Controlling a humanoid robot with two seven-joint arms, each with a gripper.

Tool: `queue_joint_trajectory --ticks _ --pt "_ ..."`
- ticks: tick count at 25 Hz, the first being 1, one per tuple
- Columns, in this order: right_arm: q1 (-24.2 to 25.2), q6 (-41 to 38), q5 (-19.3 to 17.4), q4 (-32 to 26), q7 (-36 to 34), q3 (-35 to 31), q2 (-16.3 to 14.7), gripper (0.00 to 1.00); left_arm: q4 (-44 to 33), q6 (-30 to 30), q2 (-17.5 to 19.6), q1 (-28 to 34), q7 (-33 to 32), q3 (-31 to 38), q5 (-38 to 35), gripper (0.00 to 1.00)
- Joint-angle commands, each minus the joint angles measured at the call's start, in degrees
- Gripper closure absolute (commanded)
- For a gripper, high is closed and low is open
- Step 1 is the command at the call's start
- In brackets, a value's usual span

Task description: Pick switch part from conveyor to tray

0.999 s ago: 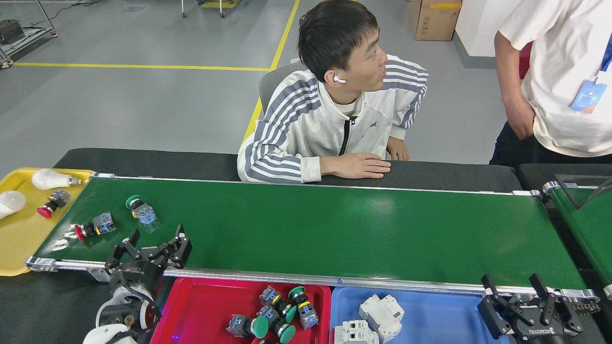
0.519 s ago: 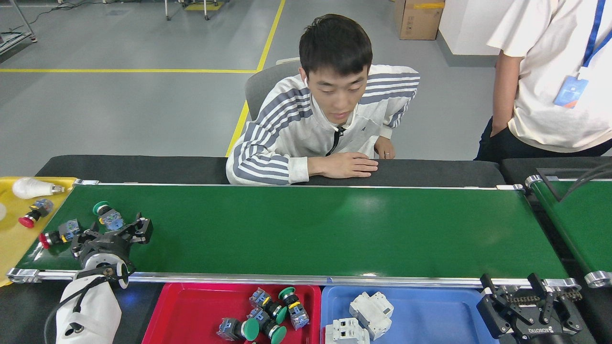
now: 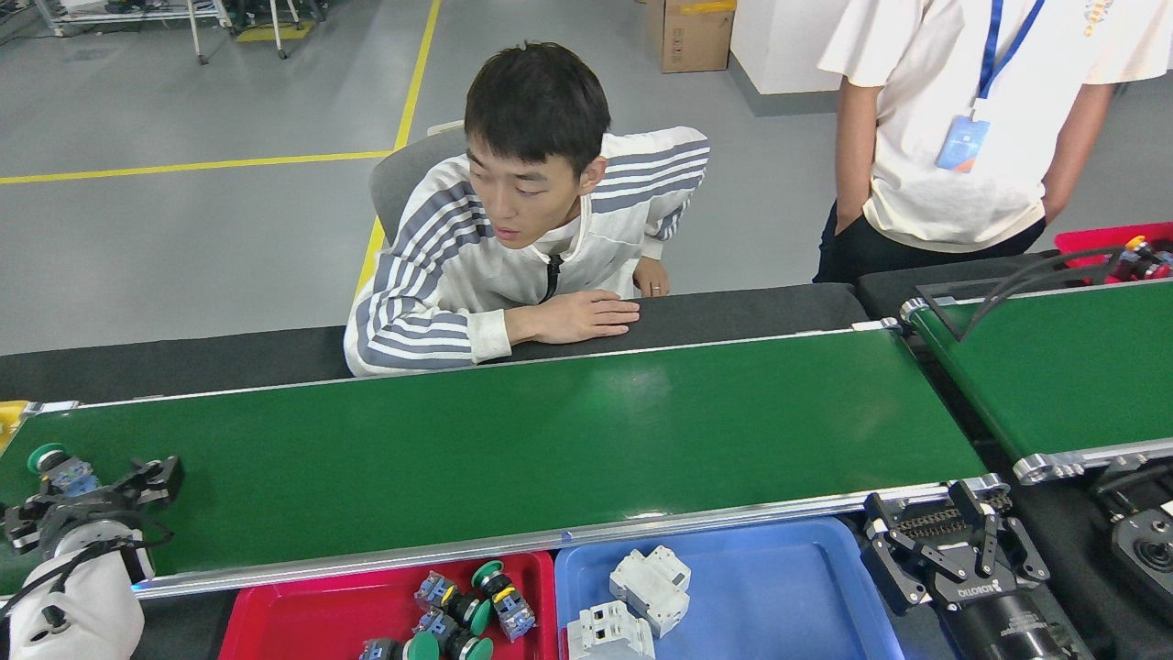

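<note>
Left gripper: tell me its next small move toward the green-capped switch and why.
Probably ease the left gripper down over the green-capped switch and close. Its jaws stand open right beside the switch, which lies on the conveyor near its left end, not yet gripped. The red tray waits just below.

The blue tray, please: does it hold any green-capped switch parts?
No, the blue tray holds only white circuit breakers.

Two people (image 3: 513, 266), two belts – conveyor (image 3: 550, 440), five switches (image 3: 55, 467), two breakers (image 3: 651, 582)
</note>
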Motion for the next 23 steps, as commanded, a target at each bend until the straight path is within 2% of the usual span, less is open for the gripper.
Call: queue_joint_trajectory --ticks 1,5,10,20,23 --pt "-0.83 -0.24 -0.3 -0.11 0.07 1.84 -0.44 0.0 1.18 -0.56 2.02 -0.81 1.16 -0.19 2.36 0.27" --pt "-1.09 -0.86 -0.3 1.03 -0.02 4.3 -0.35 0.0 2.94 -2.85 2.54 -0.81 1.25 -0.1 3.77 0.41" --pt "-1.45 -3.14 -0.3 1.03 0.07 4.65 0.18 0.0 3.73 -3.38 2.37 -0.81 1.25 -0.19 5.88 0.46" --pt "-2.94 -2.7 -0.3 1.03 0.07 5.44 0.53 0.0 3.64 -4.17 1.93 -0.81 1.25 -0.45 5.96 0.55" --pt "-3.12 -2.61 -0.39 1.56 0.07 5.44 0.44 0.0 3.55 -6.98 1.75 -0.81 1.25 -0.28 6.05 0.61"
